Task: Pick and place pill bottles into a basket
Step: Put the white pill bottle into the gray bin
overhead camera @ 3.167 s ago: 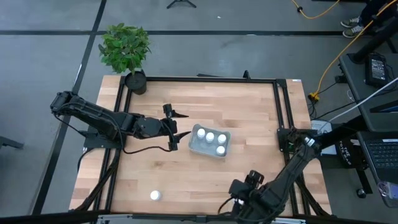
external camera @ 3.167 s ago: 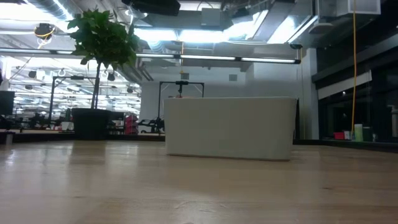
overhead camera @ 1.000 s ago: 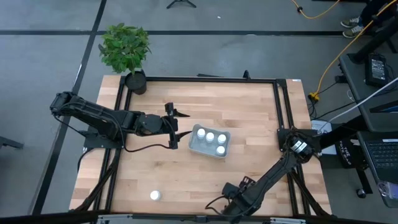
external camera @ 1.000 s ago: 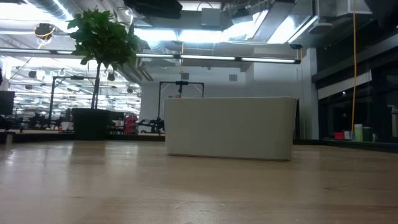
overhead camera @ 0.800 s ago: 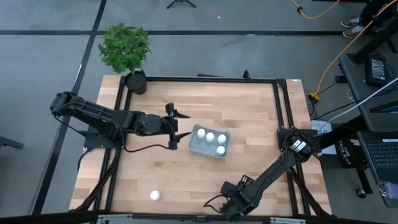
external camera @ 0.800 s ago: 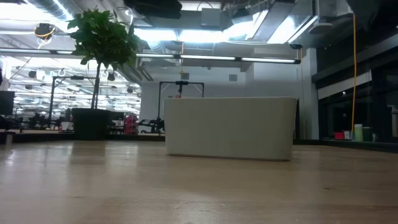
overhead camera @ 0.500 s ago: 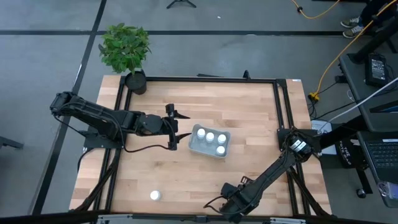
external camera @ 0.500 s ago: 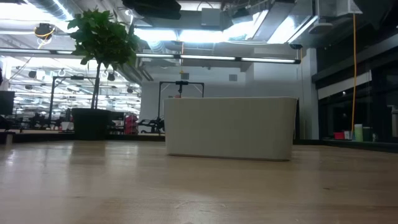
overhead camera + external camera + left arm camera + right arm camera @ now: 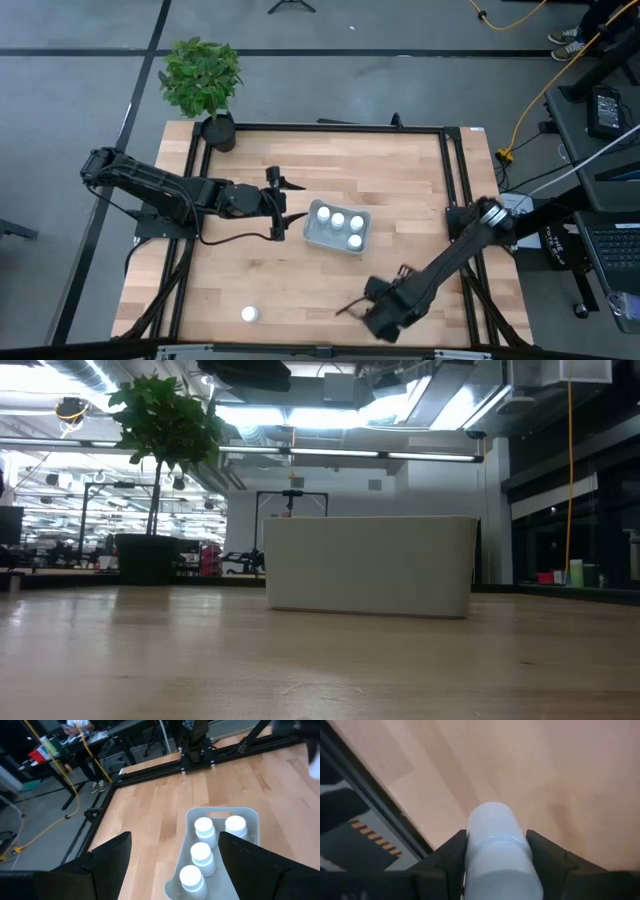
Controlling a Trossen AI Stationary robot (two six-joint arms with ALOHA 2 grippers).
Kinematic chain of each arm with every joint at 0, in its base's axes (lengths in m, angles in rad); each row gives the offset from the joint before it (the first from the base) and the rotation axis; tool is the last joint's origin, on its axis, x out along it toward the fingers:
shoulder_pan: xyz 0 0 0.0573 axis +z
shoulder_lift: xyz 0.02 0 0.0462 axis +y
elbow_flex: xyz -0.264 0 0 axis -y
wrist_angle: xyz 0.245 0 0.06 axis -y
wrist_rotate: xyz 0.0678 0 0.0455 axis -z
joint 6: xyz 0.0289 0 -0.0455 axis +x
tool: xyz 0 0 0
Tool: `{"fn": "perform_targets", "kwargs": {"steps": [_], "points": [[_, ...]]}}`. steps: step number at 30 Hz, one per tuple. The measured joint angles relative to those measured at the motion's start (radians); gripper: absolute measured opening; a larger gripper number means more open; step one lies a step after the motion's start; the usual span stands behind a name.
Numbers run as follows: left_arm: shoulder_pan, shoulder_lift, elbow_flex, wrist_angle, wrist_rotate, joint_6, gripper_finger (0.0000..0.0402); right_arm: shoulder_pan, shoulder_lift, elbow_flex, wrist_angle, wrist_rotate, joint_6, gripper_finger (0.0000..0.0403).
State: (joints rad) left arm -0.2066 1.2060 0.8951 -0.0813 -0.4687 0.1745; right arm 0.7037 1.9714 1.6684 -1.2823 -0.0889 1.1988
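- My right gripper [image 9: 352,308] is low over the near edge of the table [image 9: 400,180]. Its fingers are closed around a white bottle [image 9: 500,851].
- That bottle fills the gap between my two dark fingers [image 9: 445,860] and points out past their tips.
- My left gripper [image 9: 290,200] hangs just beside the basket [image 9: 312,238], on its left side. Its fingers are spread wide and hold nothing.
- Four bottles [image 9: 201,854] stand inside the basket.
- One more bottle [image 9: 249,314] stands alone near the front left of the table, well apart from both grippers.
- The table is pale wood with a black frame [image 9: 455,170].
- A green plant [image 9: 202,78] in a black pot sits at the far left corner.
- The floor is grey. A yellow cable [image 9: 535,105] runs across it on the right.
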Motion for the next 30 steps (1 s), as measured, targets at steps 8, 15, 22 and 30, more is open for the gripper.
{"fn": "perform_targets", "kwargs": {"steps": [8, 15, 22, 30], "points": [[-0.003, 0.0, 0.0, 0.001, -0.077, -0.101, 0.0294, -0.153, -0.282, 0.001, -0.108, 0.146, -0.131, 0.0169], [-0.02, 0.0, 0.0, 0.002, -0.225, -0.109, 0.0294, -0.375, -0.352, 0.021, -0.095, 0.15, -0.508, 0.0169], [-0.042, 0.0, 0.0, 0.002, -0.425, -0.123, 0.0294, -0.549, -0.245, 0.156, -0.09, 0.149, -0.947, 0.0169], [-0.04, -0.008, 0.0, 0.004, -0.558, -0.177, 0.0294, -0.609, -0.067, 0.307, -0.097, 0.139, -1.275, 0.0169]]}}
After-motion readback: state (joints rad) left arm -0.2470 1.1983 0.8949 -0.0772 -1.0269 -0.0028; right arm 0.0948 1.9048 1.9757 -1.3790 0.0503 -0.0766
